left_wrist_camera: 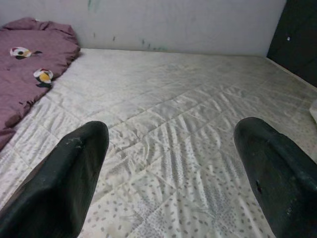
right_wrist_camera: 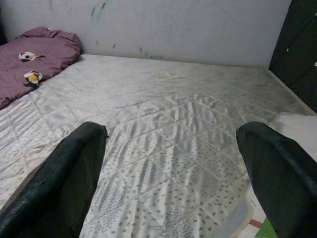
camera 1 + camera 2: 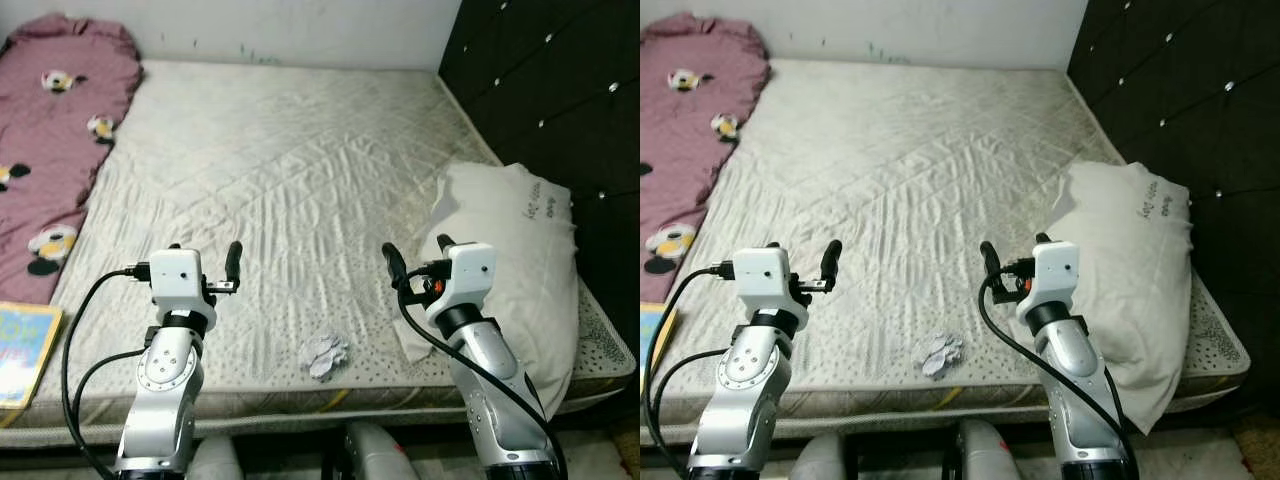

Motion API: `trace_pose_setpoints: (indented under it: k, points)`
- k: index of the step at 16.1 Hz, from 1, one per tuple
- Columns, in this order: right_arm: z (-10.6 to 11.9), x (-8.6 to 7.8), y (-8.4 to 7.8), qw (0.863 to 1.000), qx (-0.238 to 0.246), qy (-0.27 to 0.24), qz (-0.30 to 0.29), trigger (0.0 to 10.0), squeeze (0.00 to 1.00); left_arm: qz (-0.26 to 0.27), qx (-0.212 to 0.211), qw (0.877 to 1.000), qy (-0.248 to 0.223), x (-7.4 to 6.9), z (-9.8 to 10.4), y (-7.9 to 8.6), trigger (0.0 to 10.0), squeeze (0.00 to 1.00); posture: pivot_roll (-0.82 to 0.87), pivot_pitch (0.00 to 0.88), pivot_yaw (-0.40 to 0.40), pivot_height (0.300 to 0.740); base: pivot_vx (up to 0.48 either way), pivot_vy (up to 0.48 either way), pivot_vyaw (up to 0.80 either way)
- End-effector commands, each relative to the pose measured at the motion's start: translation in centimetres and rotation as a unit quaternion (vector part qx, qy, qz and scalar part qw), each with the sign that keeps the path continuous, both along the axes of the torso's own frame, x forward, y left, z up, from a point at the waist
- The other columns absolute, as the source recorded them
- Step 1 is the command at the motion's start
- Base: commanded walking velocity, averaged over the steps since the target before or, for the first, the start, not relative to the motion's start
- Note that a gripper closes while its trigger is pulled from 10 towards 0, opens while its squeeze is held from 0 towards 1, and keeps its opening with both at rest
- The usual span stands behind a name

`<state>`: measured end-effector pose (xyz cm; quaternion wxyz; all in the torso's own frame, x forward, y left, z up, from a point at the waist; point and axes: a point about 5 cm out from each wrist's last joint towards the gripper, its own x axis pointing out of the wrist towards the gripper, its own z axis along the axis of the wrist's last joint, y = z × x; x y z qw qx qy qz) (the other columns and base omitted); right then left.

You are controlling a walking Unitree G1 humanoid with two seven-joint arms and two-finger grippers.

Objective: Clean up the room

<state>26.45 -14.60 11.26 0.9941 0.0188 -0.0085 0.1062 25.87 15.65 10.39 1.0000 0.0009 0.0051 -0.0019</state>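
A bare quilted mattress (image 3: 300,190) bears a maroon blanket (image 3: 50,130) (far left) and a white pillow (image 3: 520,260). Left gripper (image 3: 205,262) and right gripper (image 3: 418,257) hover, fingers spread, flanking crumpled paper (image 3: 324,355) near the front edge.

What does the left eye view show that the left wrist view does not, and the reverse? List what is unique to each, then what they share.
Left eye view alone: the crumpled paper near the mattress's front edge between the arms, the white pillow by the black headboard, the book at the robot's left, and the right gripper, open. Left wrist view alone: a close look along the left gripper, its fingers spread wide over bare mattress. Shared: the mattress, the maroon blanket and the wall.
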Motion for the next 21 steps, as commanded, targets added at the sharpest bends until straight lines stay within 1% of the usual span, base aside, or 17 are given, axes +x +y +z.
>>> trace_pose_setpoints:
  k: [1,5,7,9,14,17,18,20,21]
  points:
    - [0.4,0.0,-0.2,1.000,0.002,-0.002,0.001,10.0,0.00,0.003,-0.002,1.000,0.002,0.0,0.0,0.0,10.0,0.00,0.00,0.048,-0.077,0.664,0.000,0.000,0.00]
    - [0.3,0.0,-0.1,1.000,0.004,0.000,0.003,10.0,0.00,0.006,0.001,1.000,0.002,0.0,0.0,0.1,10.0,0.00,0.00,0.047,-0.077,0.619,0.000,0.000,0.00]
    - [0.3,0.2,0.0,1.000,0.004,-0.004,0.004,10.0,0.00,0.022,0.016,1.000,0.003,0.1,0.0,0.4,10.0,0.00,0.01,0.048,-0.077,0.594,0.000,0.000,0.00]
    - [0.2,0.4,0.1,1.000,0.000,0.001,0.004,10.0,0.00,0.033,0.025,0.999,-0.003,0.3,0.2,0.8,10.0,0.00,0.01,0.049,-0.078,0.594,0.000,0.000,0.00]
    - [-0.1,0.7,0.5,1.000,-0.003,0.006,0.014,10.0,0.00,0.042,0.030,0.999,-0.006,0.5,0.5,1.0,10.0,0.00,0.03,0.056,-0.075,0.594,0.000,0.000,0.00]
    - [0.4,1.2,1.0,1.000,-0.005,-0.002,0.031,10.0,0.00,0.051,0.042,0.998,-0.014,0.7,1.4,1.7,10.0,0.00,0.03,0.094,-0.070,0.594,0.000,0.000,0.00]
    - [0.7,1.3,1.2,0.999,-0.011,-0.011,0.039,10.0,0.00,0.054,0.047,0.997,-0.016,0.7,1.7,1.9,10.0,0.00,0.03,0.097,-0.070,0.594,0.000,0.000,0.00]
    - [0.9,1.5,1.3,0.999,-0.011,-0.012,0.040,10.0,0.00,0.058,0.049,0.997,-0.012,0.4,1.6,2.2,10.0,0.00,0.03,0.110,-0.075,0.594,0.000,0.000,0.00]
    - [0.5,1.5,1.6,0.999,-0.012,-0.003,0.049,10.0,0.00,0.058,0.051,0.997,0.001,-0.3,0.8,2.1,10.0,0.00,0.03,0.115,-0.075,0.594,0.000,0.000,0.00]
